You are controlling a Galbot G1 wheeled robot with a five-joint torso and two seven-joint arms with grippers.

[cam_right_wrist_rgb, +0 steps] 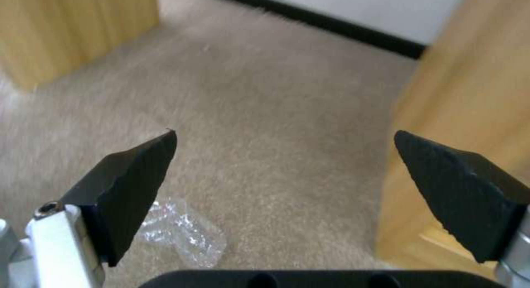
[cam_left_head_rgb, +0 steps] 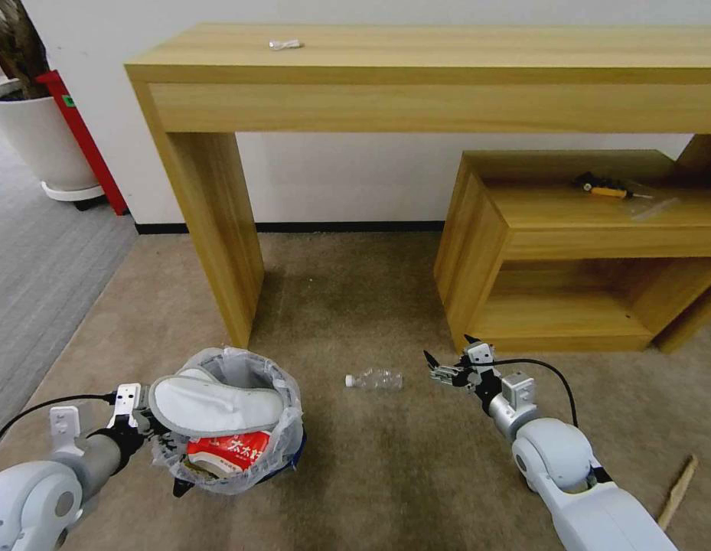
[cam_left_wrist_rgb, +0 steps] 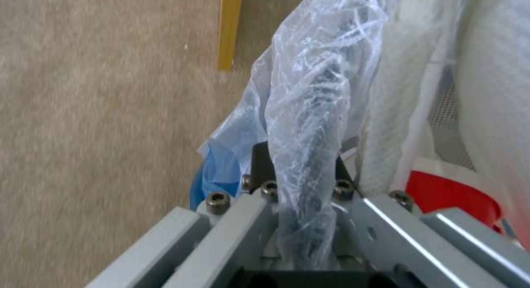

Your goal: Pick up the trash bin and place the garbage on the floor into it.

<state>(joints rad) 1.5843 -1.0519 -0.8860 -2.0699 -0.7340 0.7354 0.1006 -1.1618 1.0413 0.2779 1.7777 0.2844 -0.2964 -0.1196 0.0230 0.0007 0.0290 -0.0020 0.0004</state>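
Open right tool [cam_left_head_rgb: 447, 357] between clear bottle [cam_left_head_rgb: 375, 379] and shelf [cam_left_head_rgb: 477, 252].

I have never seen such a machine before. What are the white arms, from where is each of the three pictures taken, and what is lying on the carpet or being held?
The white arms belong to a wheeled robot with two arms, each ending in a gripper. The wide picture comes from a camera on its head, looking down at the floor. The other two come from cameras on its wrists.

The left gripper is shut on the rim of the trash bin, pinching its plastic bag; the left wrist picture shows this up close. A white slipper and a red paper cup are already in the bin.

The right gripper is open, beside a clear bottle lying on the carpet. The right wrist picture shows that bottle past its two black fingertips. A wooden stick also lies on the carpet.
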